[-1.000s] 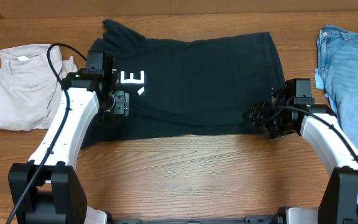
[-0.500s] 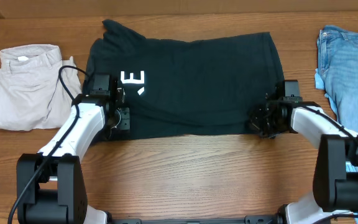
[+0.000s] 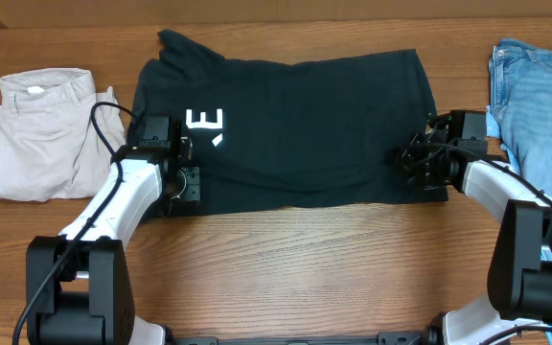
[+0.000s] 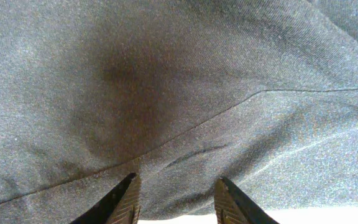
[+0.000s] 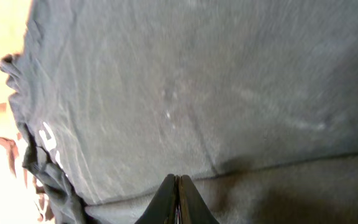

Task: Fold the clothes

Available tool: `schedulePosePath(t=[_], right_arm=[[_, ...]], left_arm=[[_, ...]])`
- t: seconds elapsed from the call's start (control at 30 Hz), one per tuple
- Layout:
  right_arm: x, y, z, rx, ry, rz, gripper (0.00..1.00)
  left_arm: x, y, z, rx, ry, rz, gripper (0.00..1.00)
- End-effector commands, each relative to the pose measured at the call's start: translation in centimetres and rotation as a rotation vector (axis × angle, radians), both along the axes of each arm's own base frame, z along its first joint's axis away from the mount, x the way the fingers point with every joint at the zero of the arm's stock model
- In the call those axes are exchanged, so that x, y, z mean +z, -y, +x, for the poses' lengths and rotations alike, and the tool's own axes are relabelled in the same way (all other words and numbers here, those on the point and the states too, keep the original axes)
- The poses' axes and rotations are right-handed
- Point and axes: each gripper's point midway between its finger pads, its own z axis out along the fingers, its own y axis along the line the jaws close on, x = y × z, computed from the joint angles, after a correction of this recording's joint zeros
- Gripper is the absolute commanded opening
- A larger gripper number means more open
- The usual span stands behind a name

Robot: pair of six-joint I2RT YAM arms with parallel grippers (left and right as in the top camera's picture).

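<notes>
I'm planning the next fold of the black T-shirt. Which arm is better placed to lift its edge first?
Probably right: the right pincer is shut at the right edge of the T-shirt, though pinching no cloth. The left pincer rests on the fabric with jaws apart, gripping nothing visibly.

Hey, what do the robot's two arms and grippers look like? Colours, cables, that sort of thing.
Both the left arm and right arm have smooth white shells on the long links, with black joints and black bases. A thin black cable loops beside the left arm. The left gripper and right gripper are black; their fingers are dark, tapered and finely ribbed.
</notes>
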Motion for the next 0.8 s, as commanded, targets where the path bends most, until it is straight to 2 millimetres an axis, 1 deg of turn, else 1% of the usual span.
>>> schedulePosePath(t=[0.0, 0.07, 0.1, 0.13, 0.17, 0.23, 0.3, 0.4, 0.43, 0.5, 0.57, 0.6, 0.63, 0.67, 0.77], right_arm=[[0.2, 1.1, -0.4, -0.023, -0.042, 0.033, 0.04], [0.3, 2.1, -1.0, 0.008, -0.027, 0.029, 0.04], [0.5, 2.6, -1.2, 0.004, -0.026, 0.040, 0.08], [0.6, 3.2, -1.5, -0.014, -0.036, 0.046, 0.15], [0.6, 4.8, -2.3, -0.063, -0.073, 0.056, 0.26], [0.3, 6.3, -3.1, -0.113, -0.109, 0.055, 0.38], [-0.3, 7.6, -3.4, -0.150, -0.131, 0.011, 0.46], [-1.7, 9.5, -3.7, -0.217, -0.183, -0.095, 0.49], [-2.3, 9.9, -4.0, -0.239, -0.209, -0.113, 0.48], [-3.0, 9.9, -4.1, -0.248, -0.231, -0.109, 0.48], [-3.1, 10.0, -3.8, -0.246, -0.219, -0.107, 0.47], [-2.8, 9.8, -3.4, -0.240, -0.197, -0.091, 0.41], [-2.3, 9.3, -2.9, -0.226, -0.168, -0.061, 0.27], [-2.0, 9.0, -2.5, -0.216, -0.150, -0.041, 0.18], [-1.9, 9.0, -2.5, -0.215, -0.146, -0.032, 0.04]], left_arm=[[-0.4, -0.3, -0.3, 0.006, -0.012, 0.014, 0.44], [-0.4, -0.3, -0.3, 0.005, -0.010, 0.015, 0.45], [-0.4, -0.3, -0.2, 0.005, -0.006, 0.014, 0.45], [-0.3, -0.3, -0.2, 0.005, -0.004, 0.014, 0.46], [-0.3, -0.3, -0.1, 0.005, -0.002, 0.014, 0.46], [-0.3, -0.3, -0.1, -0.002, -0.001, 0.015, 0.47], [-0.3, -0.3, 0.0, -0.009, 0.003, 0.016, 0.47], [-0.3, -0.3, 0.2, -0.009, 0.010, 0.015, 0.47], [-0.3, -0.3, 0.2, -0.009, 0.010, 0.015, 0.47], [-0.3, -0.3, 0.1, -0.009, 0.006, 0.015, 0.47], [-0.3, -0.3, 0.0, -0.009, 0.004, 0.015, 0.48], [-0.3, -0.3, 0.1, -0.009, 0.005, 0.015, 0.48], [-0.3, -0.3, 0.1, -0.010, 0.007, 0.015, 0.48], [-0.3, -0.3, 0.1, -0.010, 0.006, 0.015, 0.49], [-0.3, -0.3, 0.0, -0.009, 0.000, 0.016, 0.49]])
